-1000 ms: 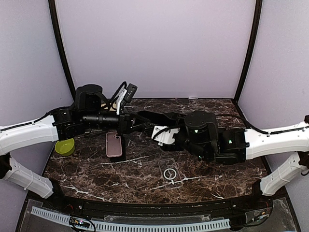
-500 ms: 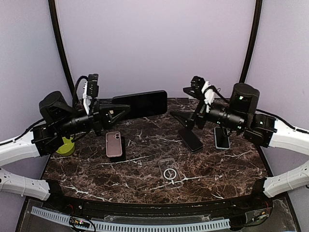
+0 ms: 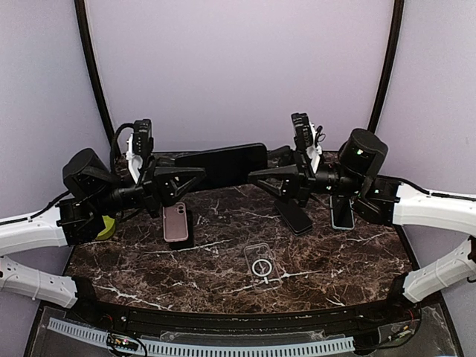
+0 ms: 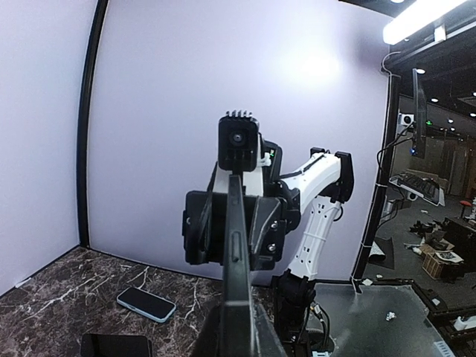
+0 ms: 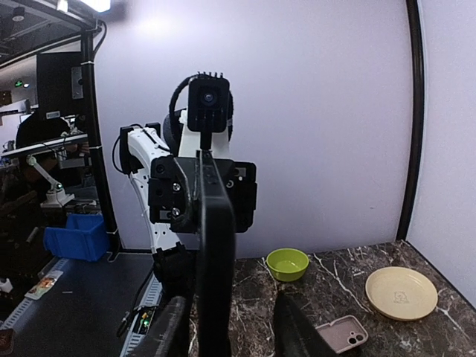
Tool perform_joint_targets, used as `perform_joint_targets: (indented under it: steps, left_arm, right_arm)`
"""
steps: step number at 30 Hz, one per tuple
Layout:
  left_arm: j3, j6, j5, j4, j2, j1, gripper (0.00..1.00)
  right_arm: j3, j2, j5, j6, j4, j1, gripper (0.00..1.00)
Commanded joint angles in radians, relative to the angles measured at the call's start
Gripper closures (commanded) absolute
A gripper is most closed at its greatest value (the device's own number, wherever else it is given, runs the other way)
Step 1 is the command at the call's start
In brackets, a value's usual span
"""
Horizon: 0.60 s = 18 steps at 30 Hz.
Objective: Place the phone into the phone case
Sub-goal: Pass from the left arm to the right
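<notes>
The left end effector (image 3: 190,178) is clamped on one end of a black phone (image 3: 223,163) and holds it in the air above the back of the counter (image 3: 141,260). The phone's long axis runs roughly level toward the right arm. The right end effector (image 5: 230,301) faces it from the other side with its fingers (image 5: 294,327) spread apart. In the right wrist view the phone's free end stands edge-on between those fingers, with a clear gap on one side, so they straddle it without gripping.

On the counter, a pink case (image 3: 176,222) lies just below the left end effector. A clear case (image 3: 262,265) with a ring on its back lies nearer the front edge, well apart from the raised phone. A second black phone (image 3: 295,214) and a pale-edged phone (image 3: 341,212) lie flat near each other under the right arm.
</notes>
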Motion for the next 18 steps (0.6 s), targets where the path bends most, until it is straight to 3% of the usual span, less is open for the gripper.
perform_joint_targets:
  steps: [1,5,8,10,11,13,15,18]
  left_arm:
    - [0.005,-0.001,0.008,0.093,-0.001,-0.01,1.0]
    - [0.005,0.011,0.009,0.079,0.006,-0.012,1.0]
    - [-0.001,0.033,-0.001,0.053,0.001,-0.015,1.0]
    - [0.007,0.072,-0.012,-0.008,-0.006,-0.018,0.8]
    - [0.025,0.12,-0.019,-0.083,-0.013,-0.023,0.65]
    - [0.063,0.21,-0.059,-0.239,-0.026,-0.031,0.51]
    - [0.102,0.31,-0.117,-0.391,-0.032,-0.039,0.43]
    - [0.158,0.39,-0.131,-0.556,-0.018,-0.051,0.38]
  right_arm:
    - [0.023,0.002,-0.044,0.043,0.069,0.015,0.73]
    - [0.037,-0.014,-0.045,0.001,0.017,0.021,1.0]
    - [0.067,-0.037,-0.043,-0.071,-0.09,0.018,1.0]
    - [0.112,-0.052,-0.063,-0.149,-0.232,0.017,1.0]
    - [0.148,-0.056,-0.081,-0.204,-0.329,0.017,1.0]
    - [0.249,-0.05,-0.118,-0.36,-0.596,0.017,1.0]
    - [0.364,-0.024,-0.099,-0.468,-0.879,0.017,1.0]
    - [0.521,0.033,-0.031,-0.555,-1.195,0.017,1.0]
